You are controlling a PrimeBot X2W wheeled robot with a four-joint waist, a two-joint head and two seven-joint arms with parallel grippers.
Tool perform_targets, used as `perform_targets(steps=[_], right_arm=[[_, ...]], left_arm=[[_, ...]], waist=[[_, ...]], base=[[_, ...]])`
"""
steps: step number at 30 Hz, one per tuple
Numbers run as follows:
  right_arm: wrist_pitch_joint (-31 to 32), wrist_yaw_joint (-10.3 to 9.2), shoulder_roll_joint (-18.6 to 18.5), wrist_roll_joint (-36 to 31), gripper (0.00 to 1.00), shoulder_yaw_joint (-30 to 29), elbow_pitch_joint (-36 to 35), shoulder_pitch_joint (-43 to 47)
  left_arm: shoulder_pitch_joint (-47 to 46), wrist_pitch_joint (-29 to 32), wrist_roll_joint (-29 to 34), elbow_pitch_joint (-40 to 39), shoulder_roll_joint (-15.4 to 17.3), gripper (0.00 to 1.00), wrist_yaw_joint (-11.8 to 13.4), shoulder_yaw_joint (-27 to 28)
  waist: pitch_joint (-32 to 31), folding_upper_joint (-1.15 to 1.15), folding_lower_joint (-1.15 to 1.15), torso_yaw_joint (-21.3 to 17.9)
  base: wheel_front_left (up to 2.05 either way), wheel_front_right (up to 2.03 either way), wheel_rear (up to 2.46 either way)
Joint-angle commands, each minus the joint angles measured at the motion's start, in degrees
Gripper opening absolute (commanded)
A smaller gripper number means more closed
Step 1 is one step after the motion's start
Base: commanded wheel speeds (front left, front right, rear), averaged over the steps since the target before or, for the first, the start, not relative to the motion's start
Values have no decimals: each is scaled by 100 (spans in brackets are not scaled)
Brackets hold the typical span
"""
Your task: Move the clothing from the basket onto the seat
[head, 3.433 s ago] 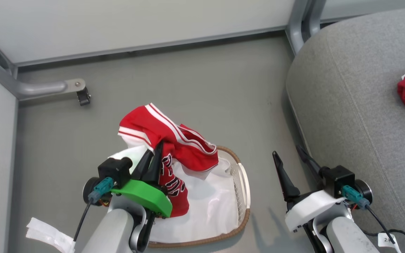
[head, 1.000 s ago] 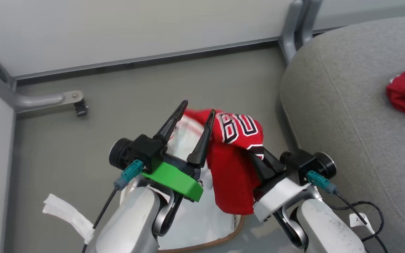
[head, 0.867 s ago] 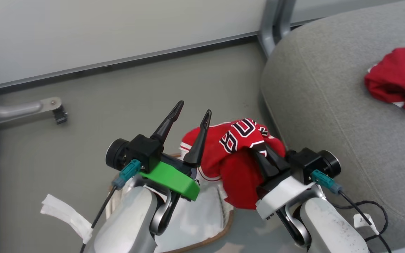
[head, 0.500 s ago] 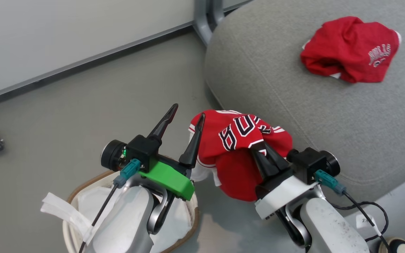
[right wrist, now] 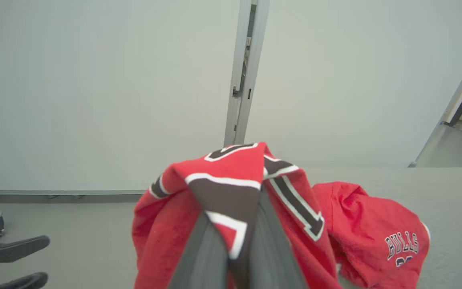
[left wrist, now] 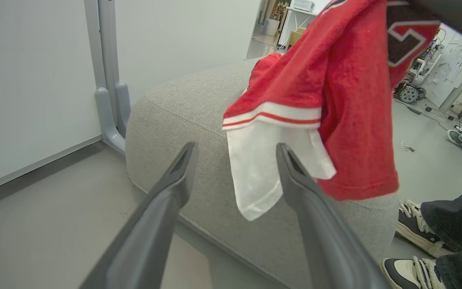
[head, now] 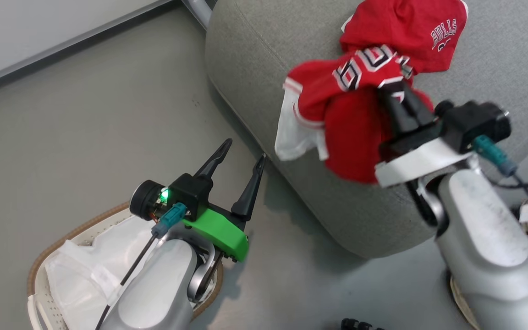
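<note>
Head view — right tool [head: 390,91] grips clothing [head: 351,128]

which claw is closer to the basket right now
Left. The left claw hangs open over the floor just beside the basket, its arm above the liner. The right claw is far off at the seat edge, shut on the red clothing.

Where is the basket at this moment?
Head view, lower left: the basket sits on the floor, partly under the left arm, left of the seat.
</note>
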Motion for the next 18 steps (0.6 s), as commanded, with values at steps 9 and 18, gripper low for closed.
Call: perform_targets(steps=[9,18], right_arm=[[-14,-8,-1007,-64,0,-829,427,-1650],[-14,-8,-1692,-597,0,-1614,1537,-2649]], left_arm=[[-2,-4,124,36,223,100,-16,261],[-191,-5,200,84,303,100,-16,335]], waist=[[569,0,0,42],[1038,0,0,415]], base=[[0,0,0],[0,0,0]])
